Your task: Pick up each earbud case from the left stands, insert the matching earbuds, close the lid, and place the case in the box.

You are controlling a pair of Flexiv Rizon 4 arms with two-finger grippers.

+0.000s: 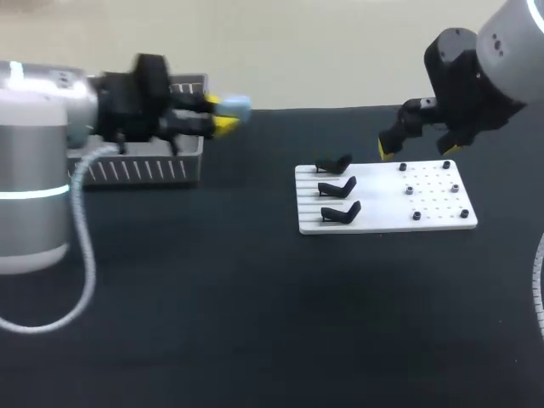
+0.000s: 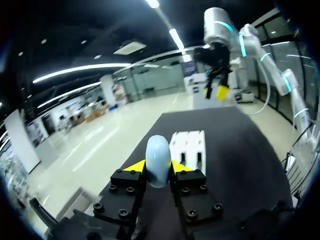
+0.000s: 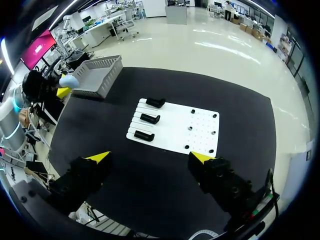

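Our left gripper [image 2: 158,169] clamps its yellow-tipped fingers on the pale blue, rounded earbud case [image 2: 158,159], holding it in the air just beside the grey slatted plastic box [image 1: 136,170]. Our right gripper [image 3: 150,157] hangs with its fingers spread wide above the white board [image 1: 442,217], which carries three black stands [image 1: 338,186].

The left arm [image 1: 34,170] is clad in silver-grey with a glowing cyan ring; a white ribbed cable [image 1: 83,234] is hung from it. The right arm [image 1: 510,38] is grey with a black wrist. Black, screw-studded fingers [image 2: 125,192] are tipped in yellow.
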